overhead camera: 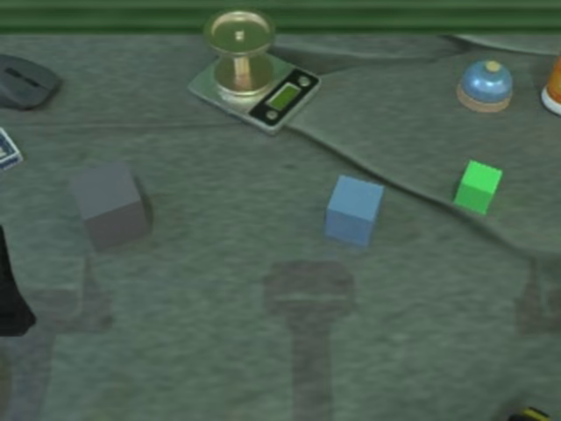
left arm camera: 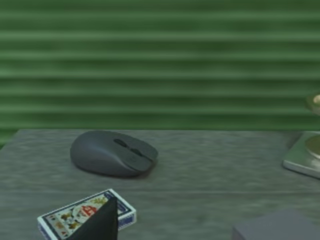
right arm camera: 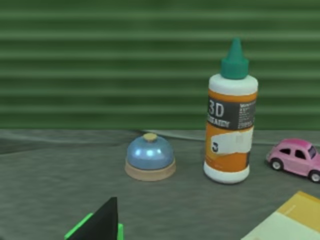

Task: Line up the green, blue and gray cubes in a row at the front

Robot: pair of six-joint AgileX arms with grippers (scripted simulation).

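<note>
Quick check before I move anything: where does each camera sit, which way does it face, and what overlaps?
Top view: above the table, looking down on gray cube, blue cube, green cube; left arm at left edge.
Left wrist view: low, facing the green back wall, mouse, card box; one dark fingertip shows.
Right wrist view: low, same facing, bell, bottle.
Shared: bell, mouse.

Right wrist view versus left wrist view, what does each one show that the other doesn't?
Only the right wrist view shows the blue dome bell, an orange glue bottle, a pink toy car and the green cube. Only the left wrist view shows a gray mouse, a card box and the gray cube. Both share the green slatted backdrop.
</note>
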